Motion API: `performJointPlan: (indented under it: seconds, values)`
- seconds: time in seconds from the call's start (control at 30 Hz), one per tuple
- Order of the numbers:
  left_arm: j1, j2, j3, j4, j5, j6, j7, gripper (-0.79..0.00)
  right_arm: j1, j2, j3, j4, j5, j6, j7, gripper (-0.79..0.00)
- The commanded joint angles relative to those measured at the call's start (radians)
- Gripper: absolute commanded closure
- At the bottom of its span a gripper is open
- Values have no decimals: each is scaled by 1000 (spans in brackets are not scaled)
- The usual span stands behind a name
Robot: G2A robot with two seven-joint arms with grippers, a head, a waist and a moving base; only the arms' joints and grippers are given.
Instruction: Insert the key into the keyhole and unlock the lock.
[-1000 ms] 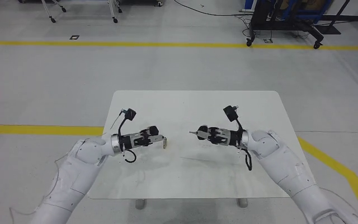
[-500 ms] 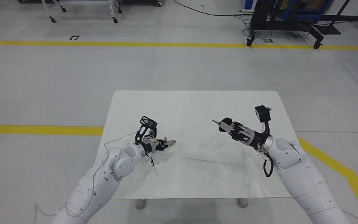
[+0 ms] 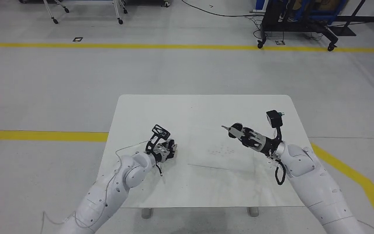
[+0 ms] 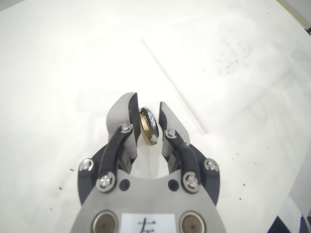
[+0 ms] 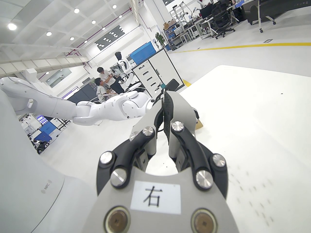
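- While the left gripper hangs low over the table, its fingers stand a narrow gap apart and are still closing around a small brass padlock. The chromed shackle points away from the wrist. Whether the padlock touches the table cannot be told.
- The right gripper is over the right half of the table, well apart from the padlock. Its fingers are pressed together on a thin key, whose tip projects toward the left arm.
- Padlock, judged: rigid, dense for its size, with smooth metal faces likely to slip. The hold belongs on the body faces. The shackle should be left free, since it must spring out on unlocking. The keyhole is hidden from view.
- Key, judged: light, stiff and thin. It is best held by the head with the blade fully exposed. Side load at the keyhole may pivot it between the pads, so the blade should be lined up with the keyhole before it is pushed in.
- Surface: white, flat and matte. A straight seam crosses it, with faint dot marks beyond and scattered dark specks.
- Room: grey floor with yellow lines, and a black-framed cart beyond the table. A drawer cabinet and workbenches stand farther off.
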Motion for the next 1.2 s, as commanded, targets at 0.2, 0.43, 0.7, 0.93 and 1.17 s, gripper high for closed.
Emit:
performJointPlan:
  seconds: [0.2,0.43,0.7,0.93,1.17]
  values:
    - [17,2,-22,-14,28,-14,-1,0,0,0,0,0,0,0,0,0]
    - [26,6,-68,-22,-109,-127,-62,0,0,0,0,0,0,0,0,0]
    - [6,26,-187,-3,-463,-306,-243,0,0,0,0,0,0,0,0,0]
    - [54,29,-173,-61,-56,-151,-14,0,0,0,0,0,0,0,0,0]
    - [56,12,-108,-46,103,-57,50,0,0,0,0,0,0,0,0,0]
